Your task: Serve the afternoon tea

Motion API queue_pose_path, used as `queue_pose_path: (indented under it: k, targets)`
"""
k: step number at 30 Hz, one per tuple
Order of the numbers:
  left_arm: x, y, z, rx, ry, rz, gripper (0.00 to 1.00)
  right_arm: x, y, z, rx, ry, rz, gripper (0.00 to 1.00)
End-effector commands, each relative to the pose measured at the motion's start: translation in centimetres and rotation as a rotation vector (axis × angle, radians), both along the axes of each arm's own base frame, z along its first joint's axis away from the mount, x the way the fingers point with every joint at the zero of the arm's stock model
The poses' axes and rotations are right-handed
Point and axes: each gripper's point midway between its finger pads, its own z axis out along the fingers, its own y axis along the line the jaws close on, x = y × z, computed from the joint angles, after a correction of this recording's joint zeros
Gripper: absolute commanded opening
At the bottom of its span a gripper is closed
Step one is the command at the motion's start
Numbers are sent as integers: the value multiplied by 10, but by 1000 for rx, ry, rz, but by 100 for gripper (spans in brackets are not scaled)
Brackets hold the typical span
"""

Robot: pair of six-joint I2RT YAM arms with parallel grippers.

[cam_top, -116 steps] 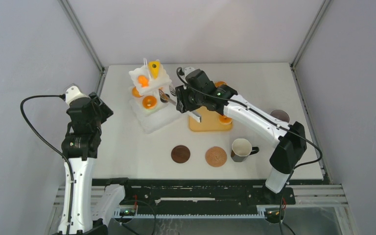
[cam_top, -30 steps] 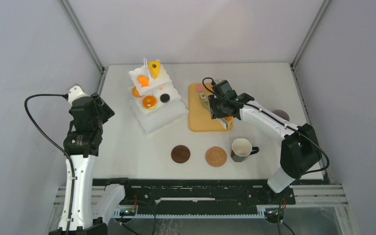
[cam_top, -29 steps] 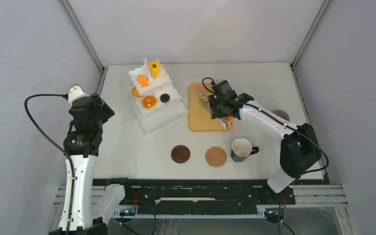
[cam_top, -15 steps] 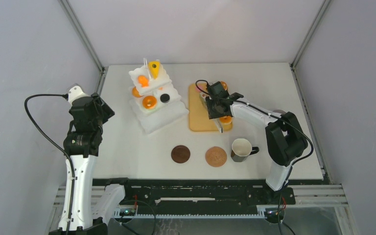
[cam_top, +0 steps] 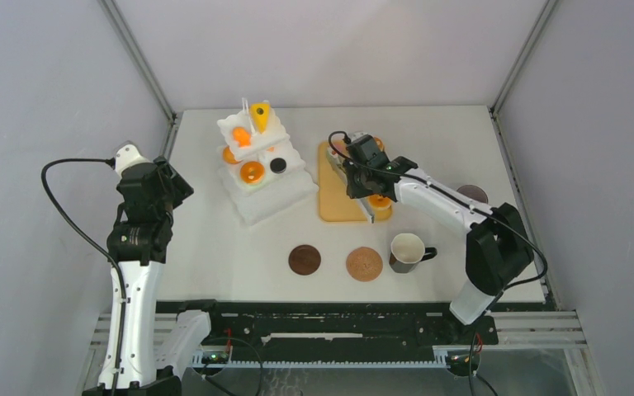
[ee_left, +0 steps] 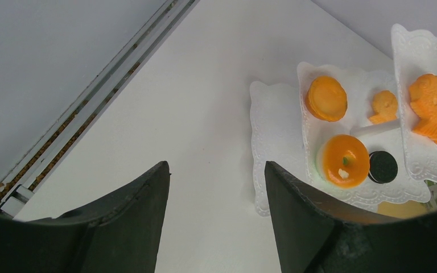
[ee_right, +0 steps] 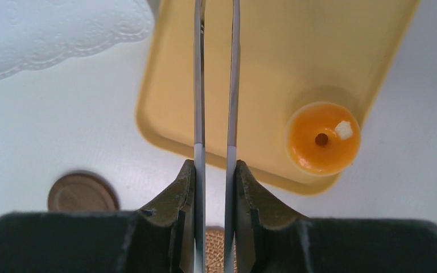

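Note:
My right gripper (cam_top: 363, 183) (ee_right: 215, 165) hovers over the tan tray (cam_top: 334, 206) (ee_right: 262, 51), shut on metal tongs (ee_right: 199, 85). The two blades run forward between its fingers and their tips are out of view. An orange tart (cam_top: 378, 200) (ee_right: 322, 138) sits on the tray's near right corner. The white tiered stand (cam_top: 266, 200) (ee_left: 273, 131) carries a yellow cake wedge (cam_top: 259, 111), an orange tart (cam_top: 252, 172) (ee_left: 342, 161) and a black round (cam_top: 277, 165) (ee_left: 383, 166). One mug (cam_top: 407, 250) stands near the front. My left gripper (cam_top: 161, 177) (ee_left: 216, 165) hangs open and empty, left of the stand.
Two round coasters, one dark (cam_top: 305, 259) (ee_right: 82, 193) and one woven (cam_top: 364, 264), lie near the front edge. A second dark mug (cam_top: 472, 195) stands at the right, partly behind my right arm. A metal rail (ee_left: 91, 96) lines the table's left edge.
My right gripper has squeezed the tongs' blades closer together and shifted right and down over the tray. The left arm has not moved.

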Motion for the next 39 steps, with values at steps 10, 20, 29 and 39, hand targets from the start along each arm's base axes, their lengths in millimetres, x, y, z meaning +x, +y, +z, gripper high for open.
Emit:
queue_pose_path:
  k: [10, 20, 29, 39]
  targets:
    - [3, -2, 6, -1, -34, -17, 67, -10, 37, 45, 145, -70, 82, 1]
    - [2, -1, 10, 3, -37, -15, 67, -40, 47, 46, 147, -26, 151, 0]
    - [-1, -1, 9, 4, -41, -12, 67, -87, 66, 48, 177, 23, 298, 0]
    - [-4, -1, 8, 2, -45, -14, 67, -114, 137, 46, 338, 73, 376, 0]
